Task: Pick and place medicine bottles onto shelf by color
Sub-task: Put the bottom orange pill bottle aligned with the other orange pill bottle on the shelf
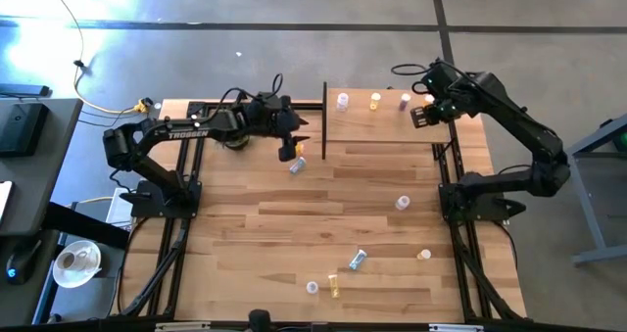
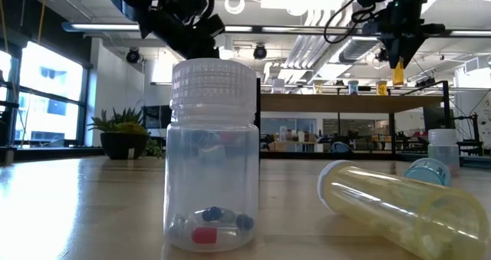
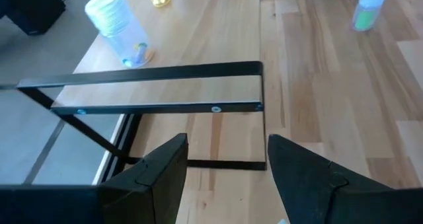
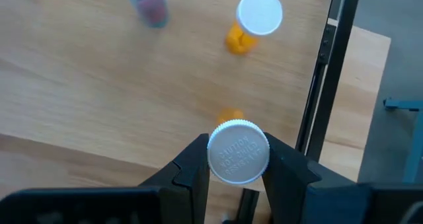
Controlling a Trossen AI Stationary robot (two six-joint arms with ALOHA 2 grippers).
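Observation:
The shelf (image 1: pixel 392 126) is a pale board on a black frame at the table's far side. A clear bottle (image 1: pixel 342 101), a yellow one (image 1: pixel 374 100) and a purplish one (image 1: pixel 405 101) stand on it. My right gripper (image 1: pixel 424 114) is over the shelf's right end, shut on an orange bottle (image 2: pixel 398 72). Another orange bottle (image 4: pixel 258 16) stands on the board near it. My left gripper (image 3: pixel 228 164) is open, off the shelf's left end (image 3: pixel 198 108). A pale bottle (image 1: pixel 297 165) is on the table below it; they do not touch. My right gripper pinches the orange bottle's white cap (image 4: pixel 238 151) between its two fingers (image 4: pixel 192 164), which come from above and point down. The bottle hangs upright below the fingers, and its orange body (image 2: pixel 398 76) is clear of the shelf board.
Several bottles stand or lie on the near half of the table: a pale one (image 1: pixel 402 203), an orange one (image 1: pixel 424 256), a blue one lying (image 1: pixel 358 260), a clear one (image 1: pixel 313 287) and a yellow one lying (image 1: pixel 334 287). The shelf's black frame post (image 4: pixel 324 72) is beside my right gripper.

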